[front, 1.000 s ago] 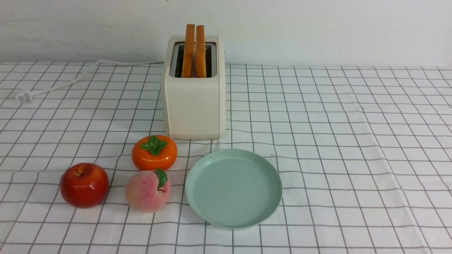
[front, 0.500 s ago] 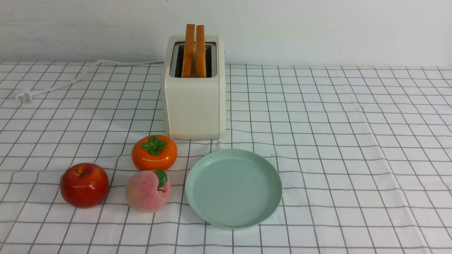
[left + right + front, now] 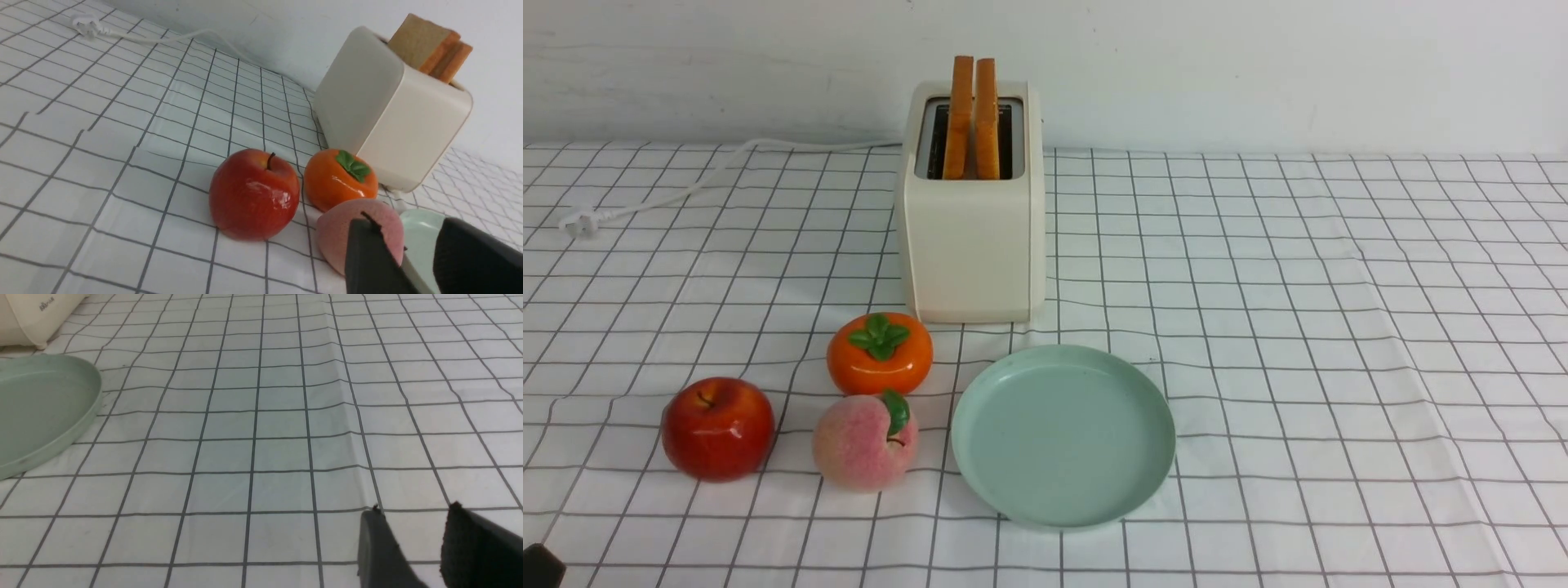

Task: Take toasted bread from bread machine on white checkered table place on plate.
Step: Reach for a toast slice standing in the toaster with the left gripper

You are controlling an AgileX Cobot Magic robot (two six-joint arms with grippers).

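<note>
Two toast slices [image 3: 974,114] stand on edge in the toaster [image 3: 972,245] behind the plate [image 3: 1062,437], long axes running front to back; left gripper [image 3: 408,228] and right gripper [image 3: 413,516] gape empty, the left seemingly nearer.

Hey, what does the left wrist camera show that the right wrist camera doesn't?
Only the left wrist view: the two toast slices sticking up out of the toaster, the red apple, the orange persimmon, the peach, the white plug, and the left gripper, jaws apart and empty.
Only the right wrist view: the right gripper, jaws apart and empty, over the cloth.
Both: the toaster, the green plate and the checkered table.
</note>
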